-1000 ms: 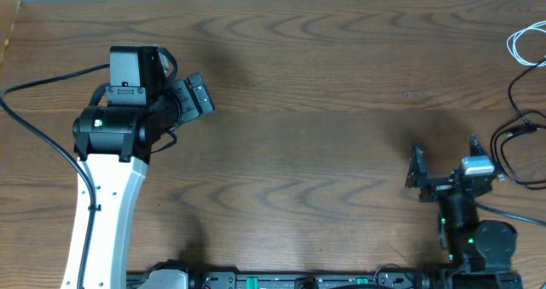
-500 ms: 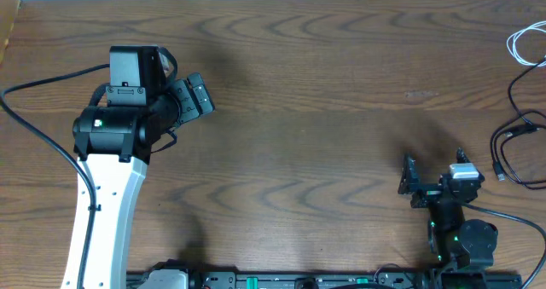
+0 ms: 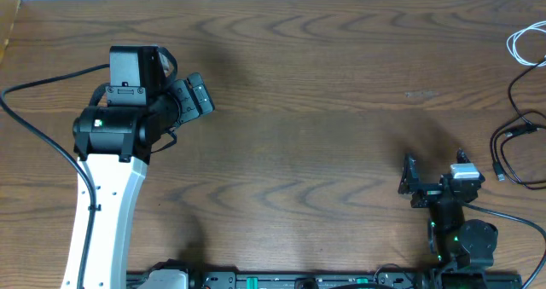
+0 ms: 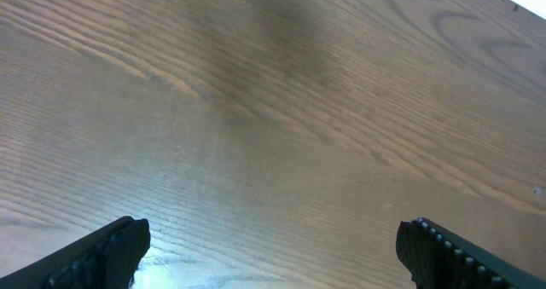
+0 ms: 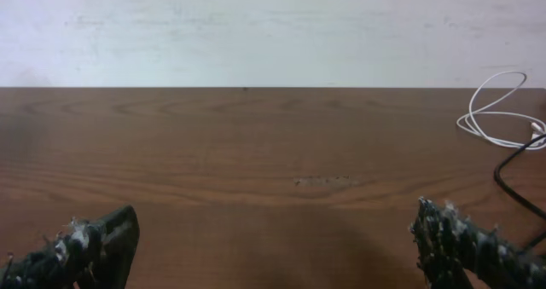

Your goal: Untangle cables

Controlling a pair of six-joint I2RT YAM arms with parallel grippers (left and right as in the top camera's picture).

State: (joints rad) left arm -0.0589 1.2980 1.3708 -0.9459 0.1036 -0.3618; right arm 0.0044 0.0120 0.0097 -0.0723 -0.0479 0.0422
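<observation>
Both grippers are spread wide and empty: the left gripper hovers at ten o'clock over the table, the right gripper at three o'clock. The white cable lies at two o'clock, touching the black cables looped at three o'clock, partly out of frame. No cable seems in hand. Sorting the black loops would need the right arm to reach further right and pinch one strand.

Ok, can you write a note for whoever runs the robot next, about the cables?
Left end effector: open, empty, above bare table.
Right end effector: open, empty, just left of the black cables, not touching.
White cable: looped at the far right edge, crossed by a black one.
Not done: white still touches a black cable.
To do: black loops, partly out of frame, may need pulling apart.
</observation>
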